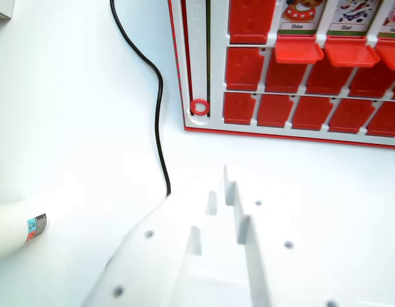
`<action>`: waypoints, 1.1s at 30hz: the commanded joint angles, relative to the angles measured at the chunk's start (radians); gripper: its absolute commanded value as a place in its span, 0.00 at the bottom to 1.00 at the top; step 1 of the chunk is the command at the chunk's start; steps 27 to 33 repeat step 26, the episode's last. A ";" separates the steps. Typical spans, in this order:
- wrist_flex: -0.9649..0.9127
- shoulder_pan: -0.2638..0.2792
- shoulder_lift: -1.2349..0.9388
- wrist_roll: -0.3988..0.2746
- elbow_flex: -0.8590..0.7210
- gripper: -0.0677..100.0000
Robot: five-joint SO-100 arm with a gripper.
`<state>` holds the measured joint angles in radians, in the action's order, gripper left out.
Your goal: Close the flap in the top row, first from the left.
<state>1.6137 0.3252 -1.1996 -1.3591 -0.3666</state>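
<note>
The red-and-white flap board (196,61) fills the upper right of the wrist view, lying on a white table. The leftmost flap (251,19) visible in the upper row shows only its flat red back. To its right, three flaps (298,50) stick out towards the camera, with picture cards labelled "Chien" and "Chat" (346,27) above them. The two lower rows show only red panels (274,109). My white gripper (221,188) is at the bottom centre, below the board's near edge and apart from it. Its jaws stand close together with nothing between them.
A black cable (160,115) snakes down the table left of the board and ends behind the gripper. A red ring (199,107) sits in the white channel on the board's left edge. A white cylinder with a coloured sticker (21,227) lies at far left.
</note>
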 commanded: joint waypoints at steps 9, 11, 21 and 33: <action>0.112 -0.268 -0.385 -0.239 -0.008 0.00; 0.115 -0.298 -0.437 -0.256 -0.052 0.00; 0.112 -0.334 -0.630 -0.270 -0.238 0.00; 0.103 -0.301 -0.661 -0.232 -0.262 0.00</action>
